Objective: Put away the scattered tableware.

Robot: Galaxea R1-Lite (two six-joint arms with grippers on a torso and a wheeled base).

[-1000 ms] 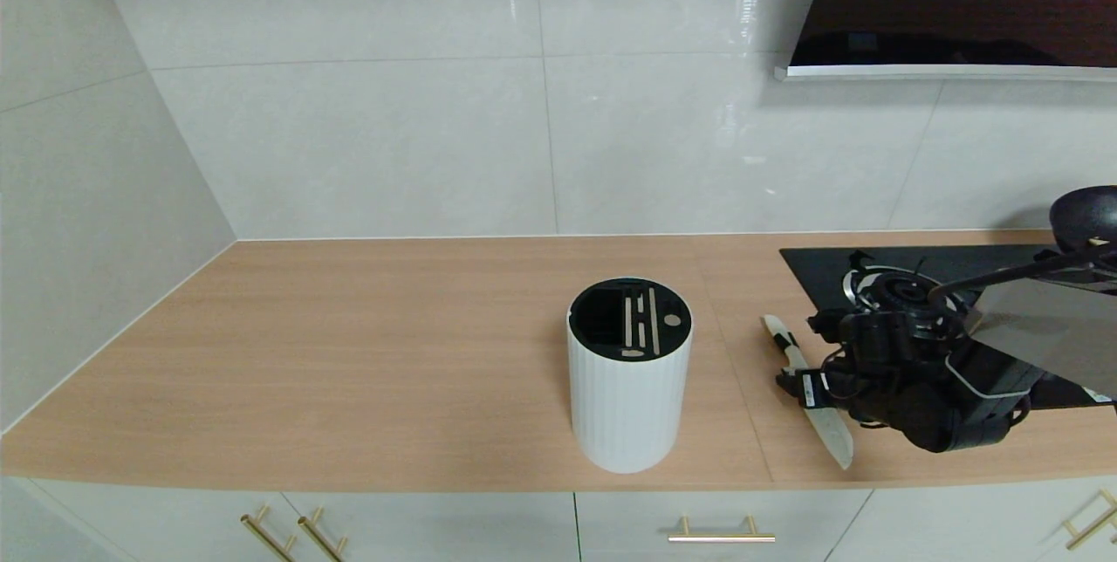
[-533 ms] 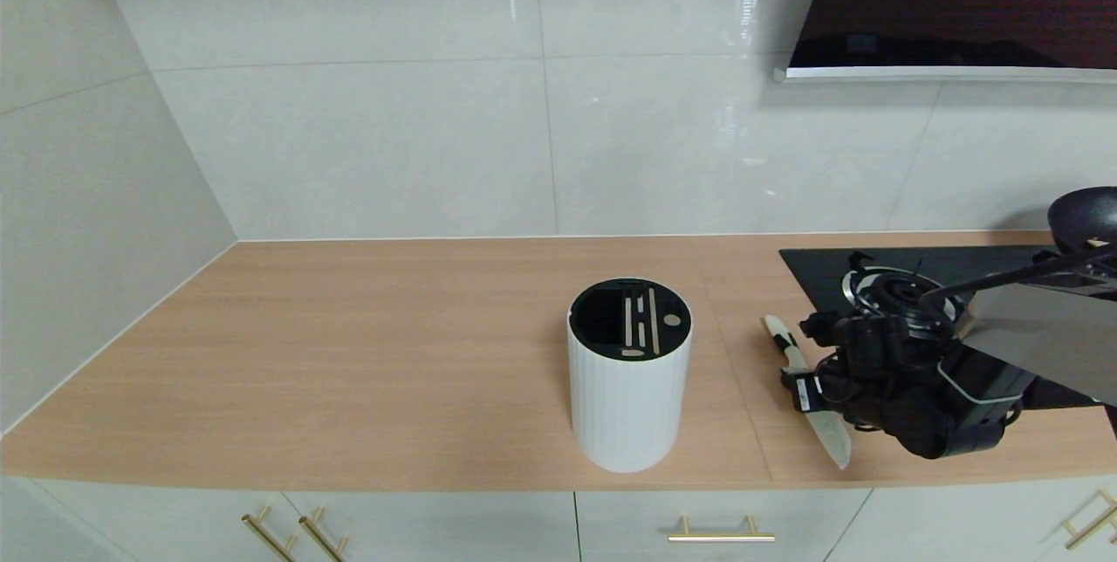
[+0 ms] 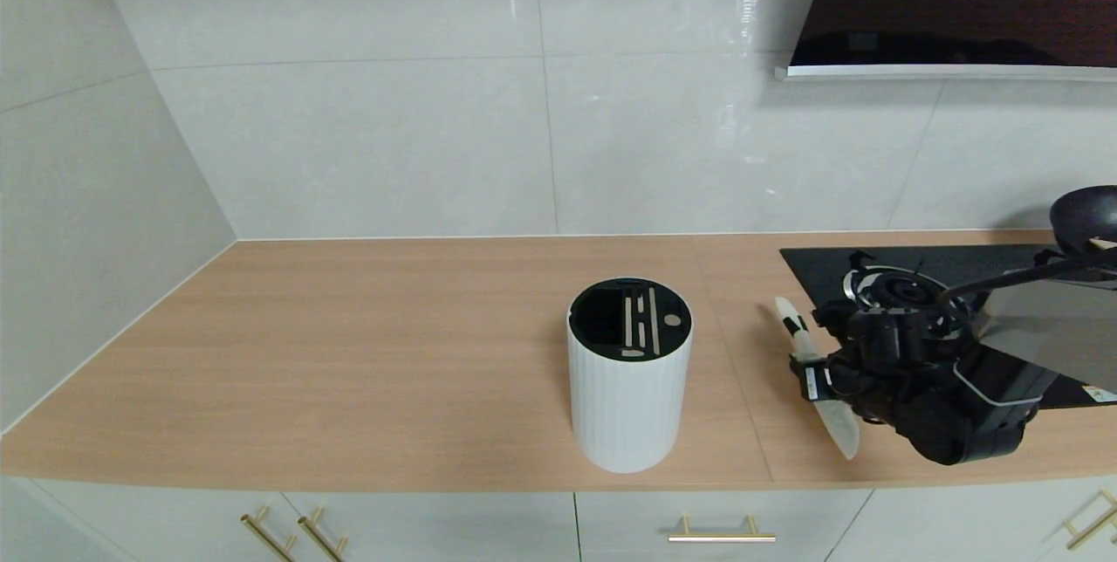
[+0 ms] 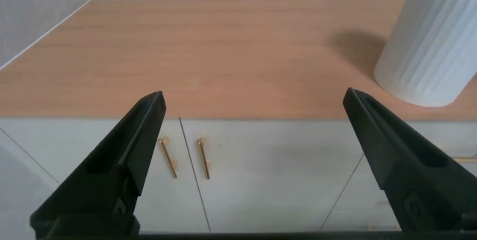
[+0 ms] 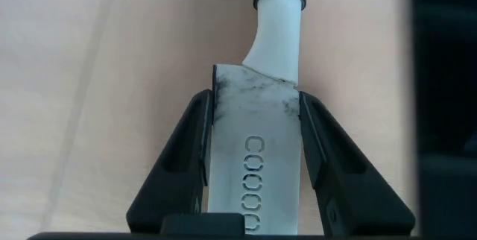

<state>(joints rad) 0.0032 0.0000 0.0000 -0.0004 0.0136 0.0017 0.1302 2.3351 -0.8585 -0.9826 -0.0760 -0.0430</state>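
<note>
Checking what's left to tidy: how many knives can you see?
1: the knife sits in the right tool, right of the white holder. Others may be hidden inside it.

Bench [image 3: 349,352], left of the white slotted holder [image 3: 628,405]: open run of wood as far as the corner wall, wide passage. The holder stands upright near the front edge, its top open from above. A narrow strip of wood separates holder and knife [image 3: 792,325]. Right of that are the hob [image 3: 812,270] with a raised burner [image 3: 903,290], a dark pan [image 3: 1086,217] behind, and the range hood [image 3: 960,12] overhead.
</note>
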